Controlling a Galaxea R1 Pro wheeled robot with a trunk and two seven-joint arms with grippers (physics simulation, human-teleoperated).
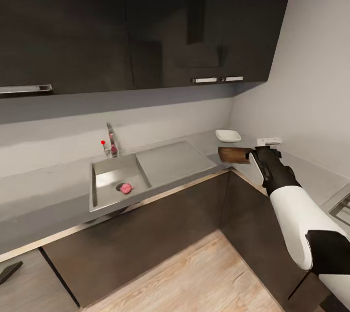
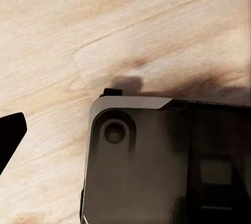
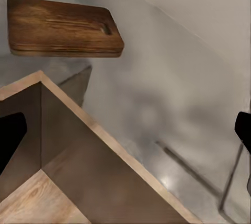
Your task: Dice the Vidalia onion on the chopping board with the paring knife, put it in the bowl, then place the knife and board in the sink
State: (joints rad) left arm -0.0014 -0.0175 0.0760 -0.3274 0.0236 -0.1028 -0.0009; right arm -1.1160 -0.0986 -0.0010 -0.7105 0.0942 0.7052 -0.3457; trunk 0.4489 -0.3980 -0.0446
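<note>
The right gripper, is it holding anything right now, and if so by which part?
Nothing is held. In the right wrist view its dark fingertips stand wide apart over the grey countertop, and the chopping board lies ahead of them, untouched.

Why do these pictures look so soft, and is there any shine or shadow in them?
Head view: smeary throughout, with pale reflections on the dark upper cabinets. Left wrist view: a blurred dark shadow on the wooden floor. Right wrist view: the grey countertop carries a dull sheen, and the chopping board casts a shadow.
</note>
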